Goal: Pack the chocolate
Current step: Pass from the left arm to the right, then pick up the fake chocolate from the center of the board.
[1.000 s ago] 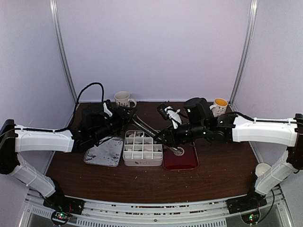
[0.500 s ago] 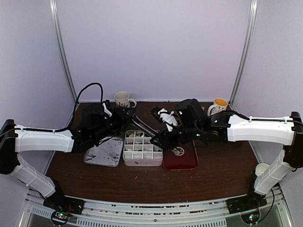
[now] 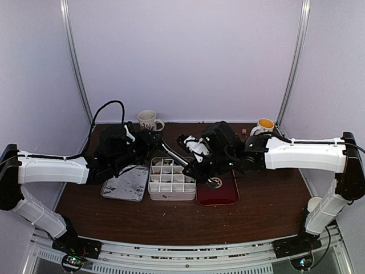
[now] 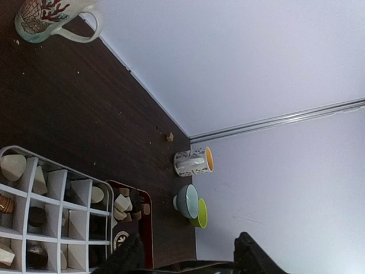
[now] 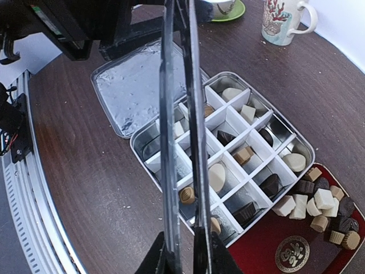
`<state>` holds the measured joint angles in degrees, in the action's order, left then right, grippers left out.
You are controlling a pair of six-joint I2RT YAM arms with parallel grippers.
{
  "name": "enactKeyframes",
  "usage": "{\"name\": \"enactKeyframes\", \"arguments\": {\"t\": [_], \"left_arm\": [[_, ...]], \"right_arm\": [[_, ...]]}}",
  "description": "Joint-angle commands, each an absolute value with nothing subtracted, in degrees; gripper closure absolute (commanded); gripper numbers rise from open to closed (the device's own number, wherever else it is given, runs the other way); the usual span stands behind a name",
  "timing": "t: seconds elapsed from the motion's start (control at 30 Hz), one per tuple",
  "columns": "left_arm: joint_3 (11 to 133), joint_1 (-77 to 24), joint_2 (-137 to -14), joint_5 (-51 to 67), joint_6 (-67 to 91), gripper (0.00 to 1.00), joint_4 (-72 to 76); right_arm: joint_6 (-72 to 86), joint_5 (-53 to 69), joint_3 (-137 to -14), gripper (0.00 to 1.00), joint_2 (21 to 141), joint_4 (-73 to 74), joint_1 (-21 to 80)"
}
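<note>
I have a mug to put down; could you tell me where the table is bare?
Bare: the near strip of table before the lid, divided box and red tray, and the patch right of that tray. Crowded: behind the box, around the tongs.

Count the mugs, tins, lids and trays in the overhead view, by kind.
White patterned ceramic mugs: 2
Silver compartment tin with white dividers: 1
Flat silver metal lid: 1
Dark-red rectangular tray: 1
Total: 5
</note>
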<state>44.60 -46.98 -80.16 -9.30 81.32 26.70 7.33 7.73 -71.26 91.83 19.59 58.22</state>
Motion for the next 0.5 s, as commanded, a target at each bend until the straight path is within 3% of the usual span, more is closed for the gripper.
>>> {"name": "enactKeyframes", "arguments": {"t": [0.0,0.2,0.47], "left_arm": [[45.5,-46.7,-78.7,-11.2,79.7,0.35,27.9],[44.5,-46.7,-75.7,-14.8,78.9,0.04,22.7],[43.6,-46.6,-67.9,-21.7,72.7,0.02,11.2]], "right_arm": [[8.0,1.4,-71.7,0.80,90.2,18.9,58.6],[10.3,-3.0,-72.0,0.81,89.7,19.3,57.1],[13.6,-3.2,-70.9,0.81,89.1,20.5,49.8]]}}
